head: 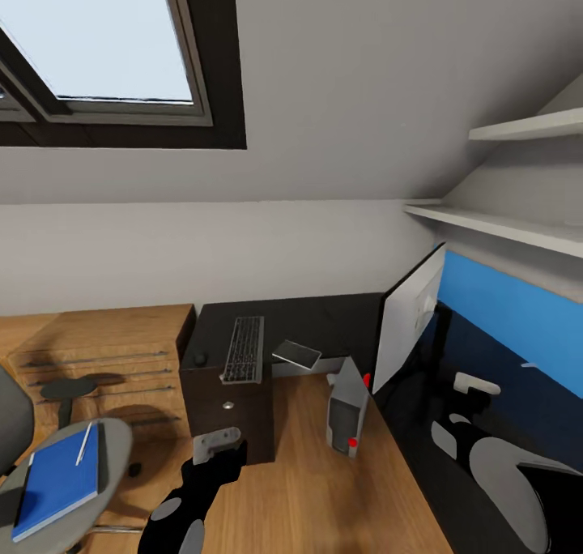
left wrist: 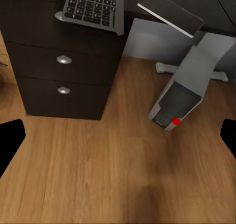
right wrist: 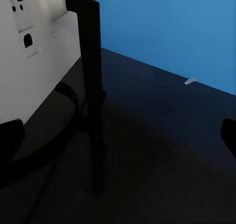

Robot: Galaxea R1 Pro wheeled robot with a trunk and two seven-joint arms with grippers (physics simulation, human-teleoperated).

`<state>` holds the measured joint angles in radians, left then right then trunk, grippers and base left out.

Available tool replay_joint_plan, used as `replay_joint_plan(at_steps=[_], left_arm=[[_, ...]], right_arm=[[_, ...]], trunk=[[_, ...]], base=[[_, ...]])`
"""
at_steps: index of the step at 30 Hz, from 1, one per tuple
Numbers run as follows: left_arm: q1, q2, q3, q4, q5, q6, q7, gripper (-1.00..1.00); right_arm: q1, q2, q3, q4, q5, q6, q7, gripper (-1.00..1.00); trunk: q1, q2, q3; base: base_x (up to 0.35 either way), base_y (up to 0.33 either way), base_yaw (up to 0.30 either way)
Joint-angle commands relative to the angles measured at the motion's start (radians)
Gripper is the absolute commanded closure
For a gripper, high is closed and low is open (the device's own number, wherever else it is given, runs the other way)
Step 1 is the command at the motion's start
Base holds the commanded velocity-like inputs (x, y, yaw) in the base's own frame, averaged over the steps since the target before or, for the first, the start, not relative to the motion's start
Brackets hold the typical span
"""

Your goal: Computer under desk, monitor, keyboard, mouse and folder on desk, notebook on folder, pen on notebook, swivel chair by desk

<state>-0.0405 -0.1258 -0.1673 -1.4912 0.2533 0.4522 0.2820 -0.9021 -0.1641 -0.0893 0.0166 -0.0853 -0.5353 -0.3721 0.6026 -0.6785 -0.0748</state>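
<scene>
Grey computer [left wrist: 184, 89] sits on the floor past the wide-spread left gripper [left wrist: 118, 135], by the desk's [left wrist: 44, 22] drawers; right gripper [right wrist: 118, 135] spread too.

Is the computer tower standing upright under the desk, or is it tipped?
Upright. The computer stands straight on the wood floor beside the desk's drawer unit.

both arms reach forward, the left hand [head: 217, 443] low with fingers spread, the right hand [head: 476, 385] likewise open.

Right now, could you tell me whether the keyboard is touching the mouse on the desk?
Apart: the head view shows bare black desktop between the keyboard and the mouse.
</scene>
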Motion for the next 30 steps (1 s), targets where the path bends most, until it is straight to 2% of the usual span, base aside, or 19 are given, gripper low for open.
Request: replay_joint_plan(at_steps=[1, 10, 18, 30], left_arm=[[-0.001, 0.0, -0.001, -0.001, 0.011, 0.003, 0.009, -1.0], [-0.001, 0.0, -0.001, -0.001, 0.011, 0.003, 0.009, -1.0], [-0.001, 0.001, -0.001, -0.001, 0.011, 0.003, 0.01, -1.0], [-0.001, 0.002, -0.001, -0.001, 0.011, 0.006, 0.009, -1.0]], right_arm=[[-0.001, 0.0, -0.007, 0.002, -0.004, -0.008, 0.005, -1.0], [-0.001, 0.0, -0.007, 0.002, -0.004, -0.006, 0.006, -1.0], [-0.001, 0.0, -0.007, 0.002, -0.004, -0.006, 0.006, -1.0], [-0.001, -0.004, -0.007, 0.002, -0.004, -0.005, 0.007, -1.0]], trunk=[[0.001, -0.001, -0.002], [0.001, -0.001, -0.002], [0.001, -0.001, -0.002], [0.001, -0.001, -0.002]], base=[[0.233, 0.036, -0.038], [0.203, 0.119, -0.01], [0.053, 0.018, 0.0], [0.18, 0.002, 0.0]])
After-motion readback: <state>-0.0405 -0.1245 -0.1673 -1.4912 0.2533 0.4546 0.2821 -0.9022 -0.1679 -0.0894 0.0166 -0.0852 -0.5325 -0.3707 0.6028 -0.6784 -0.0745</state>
